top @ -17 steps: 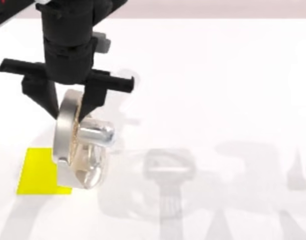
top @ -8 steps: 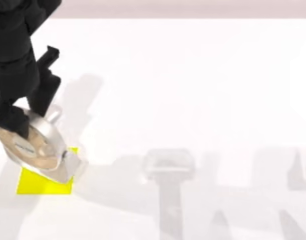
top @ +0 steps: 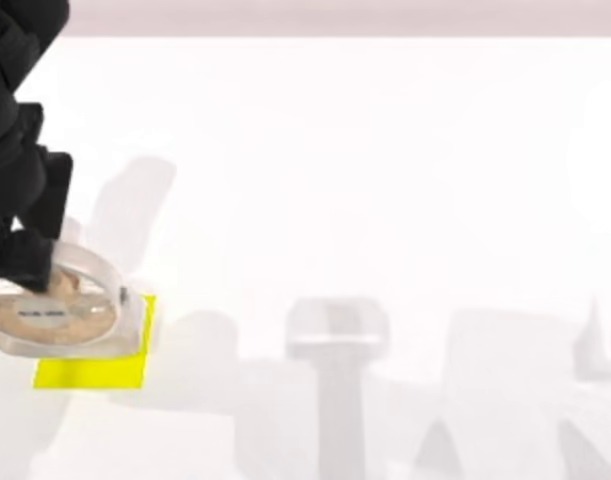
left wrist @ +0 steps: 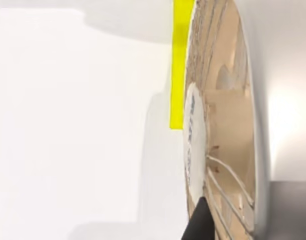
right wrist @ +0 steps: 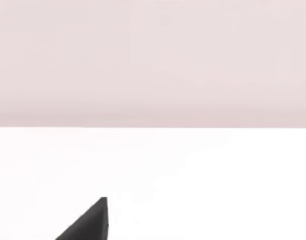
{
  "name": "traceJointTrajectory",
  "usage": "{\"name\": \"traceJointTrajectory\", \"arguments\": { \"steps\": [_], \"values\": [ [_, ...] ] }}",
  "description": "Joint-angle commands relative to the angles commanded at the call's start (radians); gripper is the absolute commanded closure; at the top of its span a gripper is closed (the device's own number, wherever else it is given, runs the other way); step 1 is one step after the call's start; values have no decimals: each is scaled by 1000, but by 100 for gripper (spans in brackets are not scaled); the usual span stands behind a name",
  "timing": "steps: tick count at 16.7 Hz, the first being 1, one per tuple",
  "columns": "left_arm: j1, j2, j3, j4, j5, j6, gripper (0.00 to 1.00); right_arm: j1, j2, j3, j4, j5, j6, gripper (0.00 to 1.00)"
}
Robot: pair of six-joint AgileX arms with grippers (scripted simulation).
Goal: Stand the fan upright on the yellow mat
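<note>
The fan (top: 55,318), a silvery ring with tan blades, hangs over the back left part of the yellow mat (top: 97,372) at the table's left edge. My left gripper (top: 25,268) is shut on its ring from behind and above. I cannot tell whether the fan touches the mat. In the left wrist view the fan (left wrist: 220,120) fills the right part of the frame beside a strip of the yellow mat (left wrist: 180,65), and one black fingertip (left wrist: 198,225) presses on its face. The right gripper (right wrist: 90,222) shows only as a dark tip over bare table, and it is outside the top view.
The white table (top: 385,180) stretches to the right of the mat, crossed by grey arm shadows near the front. A pale wall (right wrist: 153,60) runs along the table's far edge.
My left arm has carried the fan left from the mat's right edge farther over the mat. In the last half second it shifted a little farther left and the fan's ring turned flatter.
</note>
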Motion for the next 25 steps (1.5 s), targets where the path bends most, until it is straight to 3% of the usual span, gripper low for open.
{"name": "traceJointTrajectory", "arguments": {
  "steps": [15, 25],
  "values": [
    [8, 16, -121, 137, 0, 8, 100, 0, 0, 0, 0, 0, 0, 0],
    [8, 16, -121, 137, 0, 8, 25, 0, 0, 0, 0, 0, 0, 0]
  ]
}}
